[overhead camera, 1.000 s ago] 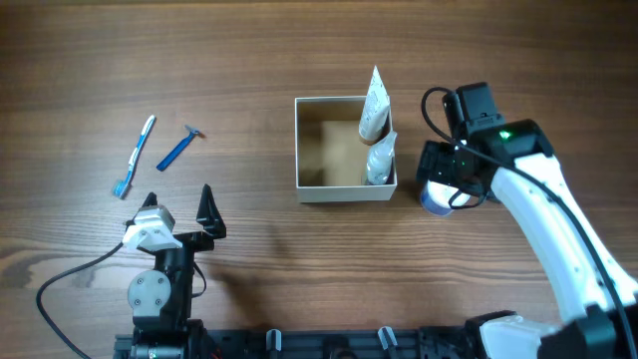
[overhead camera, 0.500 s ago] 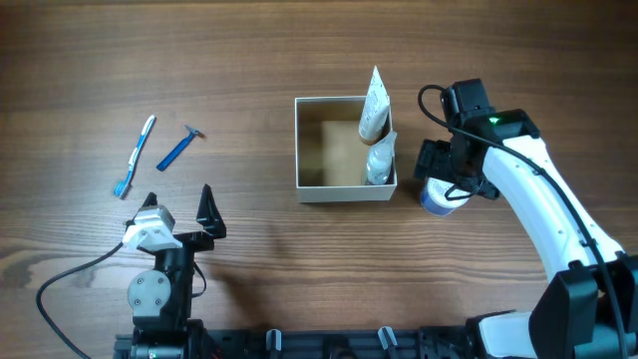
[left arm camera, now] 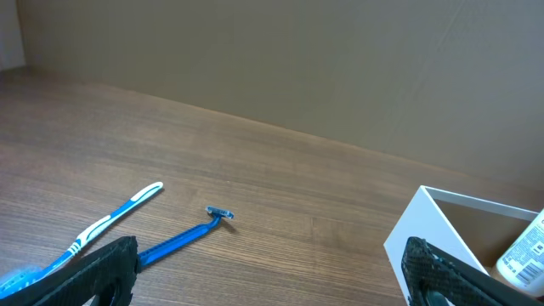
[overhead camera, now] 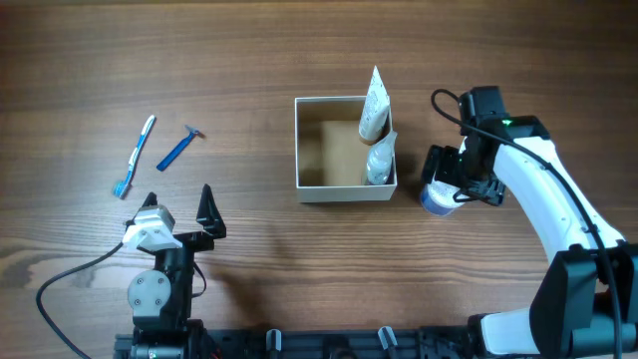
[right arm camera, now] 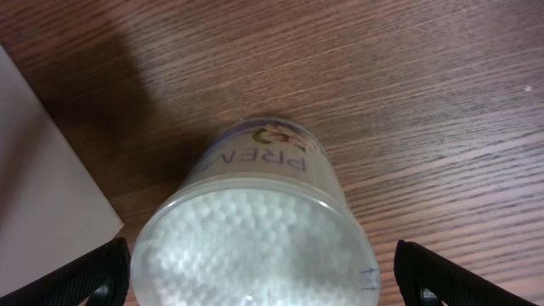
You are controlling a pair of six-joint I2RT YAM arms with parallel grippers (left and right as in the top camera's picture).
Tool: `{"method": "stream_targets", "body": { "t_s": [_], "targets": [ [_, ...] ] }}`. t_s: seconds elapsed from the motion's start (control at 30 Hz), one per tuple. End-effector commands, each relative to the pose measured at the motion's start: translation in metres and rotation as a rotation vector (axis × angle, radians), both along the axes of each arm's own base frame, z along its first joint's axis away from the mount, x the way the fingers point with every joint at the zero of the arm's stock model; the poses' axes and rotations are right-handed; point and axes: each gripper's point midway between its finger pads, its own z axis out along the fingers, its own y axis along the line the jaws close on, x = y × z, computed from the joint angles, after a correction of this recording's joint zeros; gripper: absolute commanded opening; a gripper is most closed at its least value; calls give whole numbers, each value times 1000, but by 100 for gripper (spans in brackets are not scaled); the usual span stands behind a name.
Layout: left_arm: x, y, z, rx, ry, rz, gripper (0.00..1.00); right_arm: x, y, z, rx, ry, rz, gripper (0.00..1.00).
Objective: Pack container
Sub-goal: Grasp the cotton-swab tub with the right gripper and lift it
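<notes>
The container (overhead camera: pixel 309 186) is a square white box with a tan inside at the table's middle. Two white tubes (overhead camera: pixel 376 105) lean in its right side. Its corner shows in the left wrist view (left arm camera: pixel 425 229) and its wall in the right wrist view (right arm camera: pixel 42 178). A round jar with a white dotted lid (overhead camera: pixel 435 198) (right arm camera: pixel 255 234) stands on the table just right of the box. My right gripper (overhead camera: pixel 454 179) (right arm camera: pixel 255 280) is open, its fingers either side of the jar and apart from it. My left gripper (overhead camera: pixel 179 207) (left arm camera: pixel 272 276) is open and empty at the front left.
A blue-and-white toothbrush (overhead camera: pixel 135 155) (left arm camera: pixel 115 217) and a blue razor (overhead camera: pixel 179 148) (left arm camera: pixel 191 234) lie on the wood at the left, beyond the left gripper.
The right gripper has shifted slightly to the right and settled lower around the jar. The jar, box and left arm have not moved.
</notes>
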Motion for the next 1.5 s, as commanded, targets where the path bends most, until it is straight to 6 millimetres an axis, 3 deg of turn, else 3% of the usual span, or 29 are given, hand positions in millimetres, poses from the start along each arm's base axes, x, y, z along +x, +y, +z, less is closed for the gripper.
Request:
{"method": "stream_targets", "body": {
  "t_s": [0.0, 0.33, 0.53, 0.7, 0.83, 0.97, 1.27, 1.37, 1.47],
  "targets": [
    [0, 4, -1, -10, 3, 19, 100, 0, 9, -5, 51, 7, 38, 100],
    [0, 4, -1, -10, 3, 19, 100, -2, 8, -18, 53, -3, 20, 99],
    [0, 4, -1, -10, 3, 19, 100, -2, 8, -19, 53, -3, 19, 85],
    [0, 4, -1, -10, 3, 19, 100, -2, 8, -18, 54, -6, 11, 64],
    [0, 4, -1, -10, 3, 19, 100, -2, 8, -9, 56, -29, -4, 64],
    [0, 4, -1, -10, 3, 19, 100, -7, 4, 13, 37, -76, -5, 64],
    [0, 4, -1, -10, 3, 19, 100, -28, 0, 100, 34, -310, 24, 64],
    [0, 4, -1, -10, 3, 19, 100, -37, 11, 135, 78, -428, 58, 63],
    [0, 4, -1, -10, 3, 19, 100, -46, 34, 175, 161, -570, 164, 63]
  ]
}}
